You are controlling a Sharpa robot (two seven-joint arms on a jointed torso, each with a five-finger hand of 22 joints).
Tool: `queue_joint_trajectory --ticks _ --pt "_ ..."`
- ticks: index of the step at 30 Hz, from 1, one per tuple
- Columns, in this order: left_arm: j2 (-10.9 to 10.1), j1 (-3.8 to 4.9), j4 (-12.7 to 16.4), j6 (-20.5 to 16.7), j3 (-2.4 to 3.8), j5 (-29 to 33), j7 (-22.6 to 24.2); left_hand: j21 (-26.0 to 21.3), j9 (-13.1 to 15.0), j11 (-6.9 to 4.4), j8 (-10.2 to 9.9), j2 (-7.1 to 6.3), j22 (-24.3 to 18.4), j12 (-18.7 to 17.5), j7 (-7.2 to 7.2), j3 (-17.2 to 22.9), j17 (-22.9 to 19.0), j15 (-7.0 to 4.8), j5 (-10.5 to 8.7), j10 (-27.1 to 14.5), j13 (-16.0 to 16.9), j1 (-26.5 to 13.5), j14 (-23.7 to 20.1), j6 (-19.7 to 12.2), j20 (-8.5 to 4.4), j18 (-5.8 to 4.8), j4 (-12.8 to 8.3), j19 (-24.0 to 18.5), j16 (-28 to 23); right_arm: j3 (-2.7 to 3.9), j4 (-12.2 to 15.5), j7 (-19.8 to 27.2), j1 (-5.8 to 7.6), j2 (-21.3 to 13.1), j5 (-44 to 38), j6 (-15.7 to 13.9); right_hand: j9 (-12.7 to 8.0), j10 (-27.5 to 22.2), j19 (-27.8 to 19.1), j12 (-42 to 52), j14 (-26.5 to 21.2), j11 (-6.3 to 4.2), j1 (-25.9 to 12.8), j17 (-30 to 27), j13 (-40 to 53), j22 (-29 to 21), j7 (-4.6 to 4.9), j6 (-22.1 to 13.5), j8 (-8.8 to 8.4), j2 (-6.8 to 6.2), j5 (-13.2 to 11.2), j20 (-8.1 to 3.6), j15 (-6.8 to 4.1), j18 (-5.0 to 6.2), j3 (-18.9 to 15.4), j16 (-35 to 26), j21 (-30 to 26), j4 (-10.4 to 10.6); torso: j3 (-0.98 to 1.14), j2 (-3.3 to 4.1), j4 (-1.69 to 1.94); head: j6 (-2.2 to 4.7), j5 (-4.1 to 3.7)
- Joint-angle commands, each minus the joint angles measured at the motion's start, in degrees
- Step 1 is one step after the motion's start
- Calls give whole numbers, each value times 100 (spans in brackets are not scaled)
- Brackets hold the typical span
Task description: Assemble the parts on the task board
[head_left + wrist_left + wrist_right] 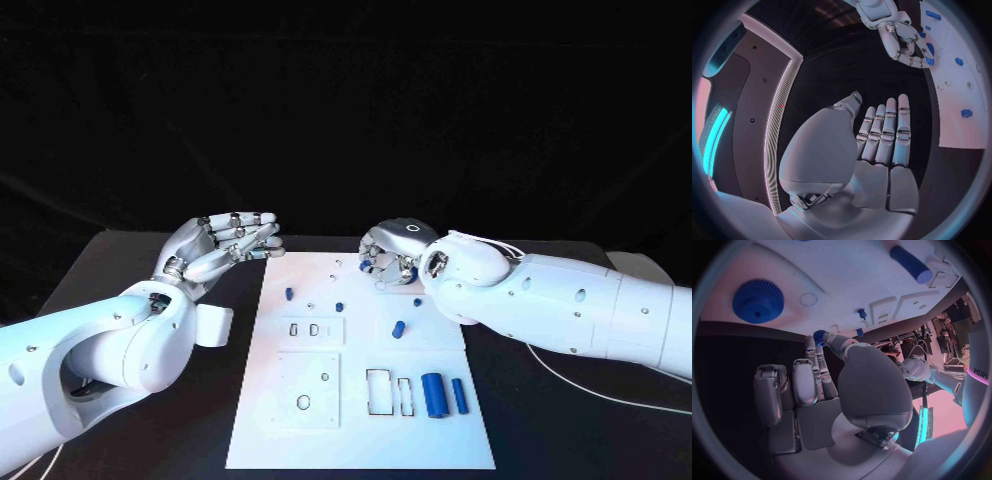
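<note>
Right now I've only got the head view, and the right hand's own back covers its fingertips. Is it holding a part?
Observer: Yes. In the right wrist view, the right hand pinches a small blue part at its fingertips.
Operator: Anything on the board near it?
Observer: A large blue gear lies flat on the task board, apart from the pinched part.
Operator: Left hand carrying anything?
Observer: No. In the left wrist view, the left hand has a bare palm and its fingers are stretched out.
</note>
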Motion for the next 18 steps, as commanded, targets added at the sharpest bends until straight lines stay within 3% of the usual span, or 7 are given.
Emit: queue_joint_trajectory --ticks 1,18 --pt "18 9 4 113 5 -6 14 -25 -6 28 -23 2 -9 -33 60 33 7 -3 -31 -30 -6 -57 -38 -33 58 27 5 1 -25 3 -121 -180 7 117 -7 -385 103 30 144 22 191 -9 -1 1 5 736 8 -24 29 48 -21 -39 -38 -80 -4 28 28 22 -1 10 14 81 -2" --pt "60 10 -19 122 5 -2 3 -26 -7 29 -27 2 -11 -36 59 35 9 -1 -32 -34 -6 -60 -47 -36 59 27 1 3 -32 0 -550 -145 -33 583 14 -386 121 7 148 3 192 -4 15 10 3 746 13 -46 28 52 -4 -39 -36 -82 13 39 32 11 -18 46 81 23 -12"
